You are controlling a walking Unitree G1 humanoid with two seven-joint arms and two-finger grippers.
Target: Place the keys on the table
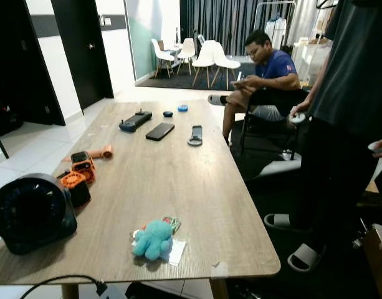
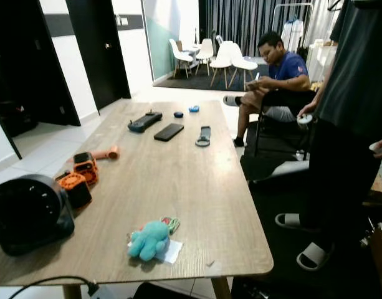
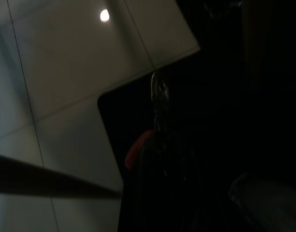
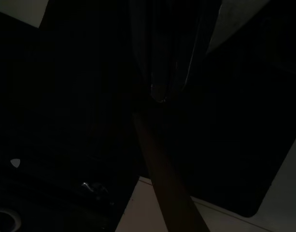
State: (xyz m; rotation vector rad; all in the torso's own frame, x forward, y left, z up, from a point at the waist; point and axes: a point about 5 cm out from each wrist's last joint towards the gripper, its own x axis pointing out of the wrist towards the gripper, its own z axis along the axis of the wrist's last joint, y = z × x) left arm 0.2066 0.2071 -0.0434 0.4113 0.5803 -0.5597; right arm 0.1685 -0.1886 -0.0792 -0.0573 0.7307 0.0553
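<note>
Left eye view: keys (image 1: pixel 171 222) w/ teal plush octopus (image 1: pixel 152 239) already lie on the bench (image 1: pixel 178 180), near its front edge, on a white paper slip (image 1: pixel 176 251). Risk: so close to the rim, a bump could knock them off.

Right eye view: same layout; black fan (image 2: pixel 27 212) & orange gadget (image 2: pixel 85 168) on the left, well apart from the keys. Standing person (image 2: pixel 353 124) near the bench's right side; arm swing could hit them.

Left wrist view: dark, left gripper (image 3: pixel 160 104) hangs over floor tiles; can't tell its opening.

Right wrist view: v. dark, right gripper (image 4: pixel 160 92); can't tell.

Keys (image 1: pixel 171 222) half hidden behind teal plush (image 1: pixel 152 240) — fan (image 1: pixel 28 213) cut by edge.
</note>
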